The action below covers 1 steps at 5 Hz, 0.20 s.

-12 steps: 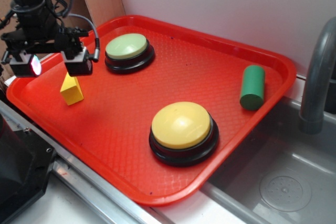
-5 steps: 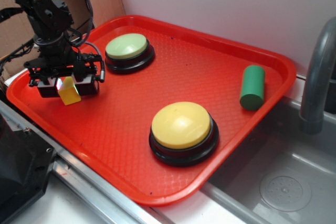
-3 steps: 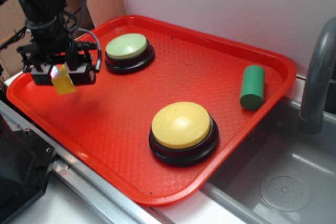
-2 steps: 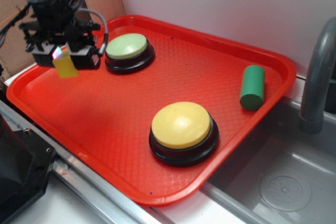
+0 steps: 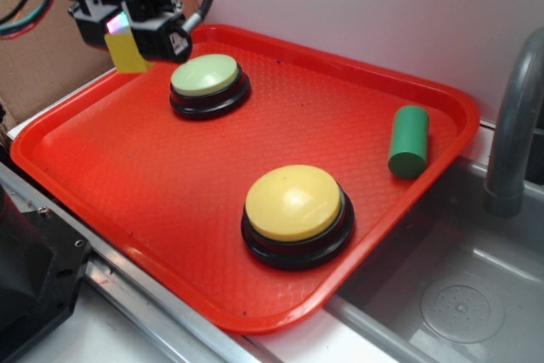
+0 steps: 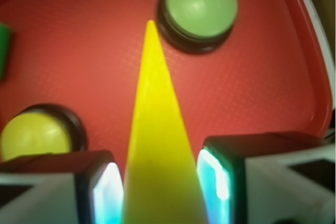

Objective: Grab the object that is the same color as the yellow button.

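Gripper (image 5: 127, 27) clamped on the yellow wedge block (image 5: 127, 50), raised clear of the red tray (image 5: 170, 201) at its far left corner. From the wrist: smooth tapering wedge (image 6: 155, 145) pinched between glossy pads (image 6: 107, 195). Dimpled plastic tray bearing domed yellow button (image 5: 293, 201), pale green button (image 5: 206, 75), matte green cylinder (image 5: 410, 140).

Gripper (image 5: 129, 30) raised clear of the surface at the far left of the scene, pointing down, both fingers (image 6: 102, 190) closed flat against the sides of the yellow wedge block (image 6: 157, 150), which hangs pinched between them.
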Tool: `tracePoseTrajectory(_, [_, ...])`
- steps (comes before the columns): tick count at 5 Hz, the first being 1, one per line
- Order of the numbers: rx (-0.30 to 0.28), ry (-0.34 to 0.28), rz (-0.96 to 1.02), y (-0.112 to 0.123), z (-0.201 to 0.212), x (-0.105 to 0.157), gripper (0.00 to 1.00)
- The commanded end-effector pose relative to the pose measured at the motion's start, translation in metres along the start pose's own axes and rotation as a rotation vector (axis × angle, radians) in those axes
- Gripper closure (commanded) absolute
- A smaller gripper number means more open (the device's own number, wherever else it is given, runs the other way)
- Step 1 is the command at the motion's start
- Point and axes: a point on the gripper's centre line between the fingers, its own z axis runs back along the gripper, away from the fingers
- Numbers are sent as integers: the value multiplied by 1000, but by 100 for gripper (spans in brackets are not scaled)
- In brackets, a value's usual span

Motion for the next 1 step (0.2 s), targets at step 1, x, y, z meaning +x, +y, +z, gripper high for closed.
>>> tracePoseTrajectory(1, [-16,-82,-3,-10,24,1,100])
